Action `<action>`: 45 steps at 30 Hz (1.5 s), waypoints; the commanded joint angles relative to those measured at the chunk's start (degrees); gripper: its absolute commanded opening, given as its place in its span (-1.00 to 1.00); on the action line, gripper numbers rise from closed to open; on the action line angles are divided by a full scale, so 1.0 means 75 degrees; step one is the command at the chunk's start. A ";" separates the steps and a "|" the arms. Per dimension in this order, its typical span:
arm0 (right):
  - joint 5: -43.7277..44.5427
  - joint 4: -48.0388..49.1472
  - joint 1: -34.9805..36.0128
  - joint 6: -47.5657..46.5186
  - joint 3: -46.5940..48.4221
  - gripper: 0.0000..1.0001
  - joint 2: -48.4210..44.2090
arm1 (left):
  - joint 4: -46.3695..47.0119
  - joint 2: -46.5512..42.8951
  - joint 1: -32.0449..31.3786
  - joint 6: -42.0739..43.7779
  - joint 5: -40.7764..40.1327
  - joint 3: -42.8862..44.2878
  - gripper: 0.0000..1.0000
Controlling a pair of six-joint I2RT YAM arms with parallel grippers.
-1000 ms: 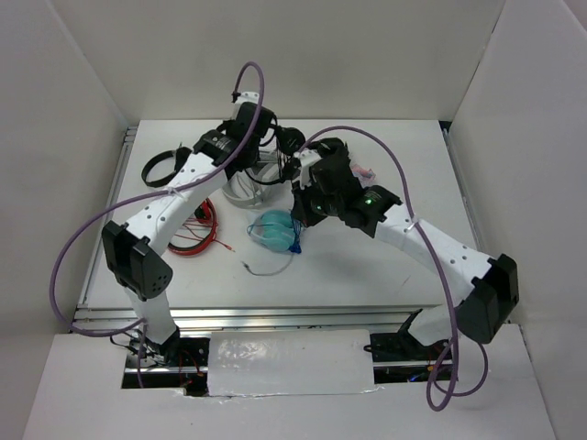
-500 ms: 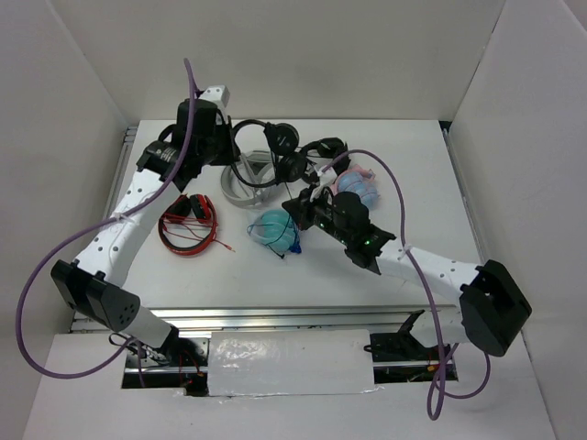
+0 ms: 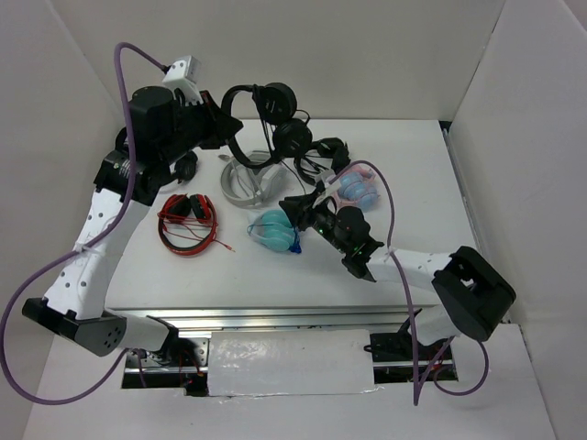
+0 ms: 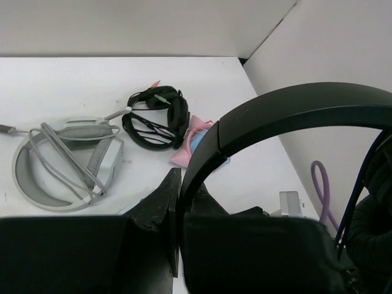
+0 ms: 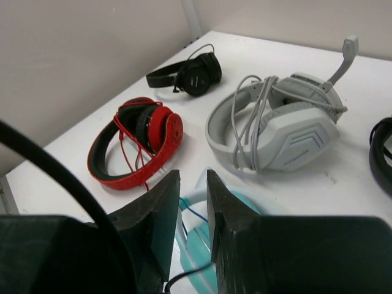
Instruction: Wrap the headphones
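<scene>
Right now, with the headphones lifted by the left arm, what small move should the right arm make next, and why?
Probably the right claw should close on the cable trailing from the headphones. The left claw holds the headband raised off the table; the right claw stands slightly open, low above the teal headset, so nothing seems to guide the cable.

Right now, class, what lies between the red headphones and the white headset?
Nothing: the right wrist view shows only bare table between the red headphones and the white headset.
</scene>
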 commanded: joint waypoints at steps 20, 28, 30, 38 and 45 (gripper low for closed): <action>-0.1475 0.2250 -0.0765 0.0590 -0.0132 -0.68 0.1043 | 0.0446 -0.0591 0.0045 -0.0064 0.1159 0.0536 -1.00; -0.2025 -0.0579 -0.2040 0.0404 0.1061 -1.00 0.0985 | 0.0891 -0.0696 -0.0375 0.0943 0.2063 -0.0389 -1.00; -0.2061 -0.1379 -0.2229 0.0076 0.1437 -1.00 0.0891 | 0.0845 -0.0708 -0.0564 0.1435 0.1899 -0.0799 -1.00; -0.1698 -0.4299 -0.3190 -0.1142 0.3229 -1.00 0.0340 | 0.1349 -0.0650 -0.1419 0.2454 0.1384 -0.2346 -1.00; -0.0890 -0.5929 -0.3366 -0.1952 0.4613 -1.00 0.0281 | 0.1044 -0.0017 -0.2170 0.2901 -0.0503 -0.2663 -1.00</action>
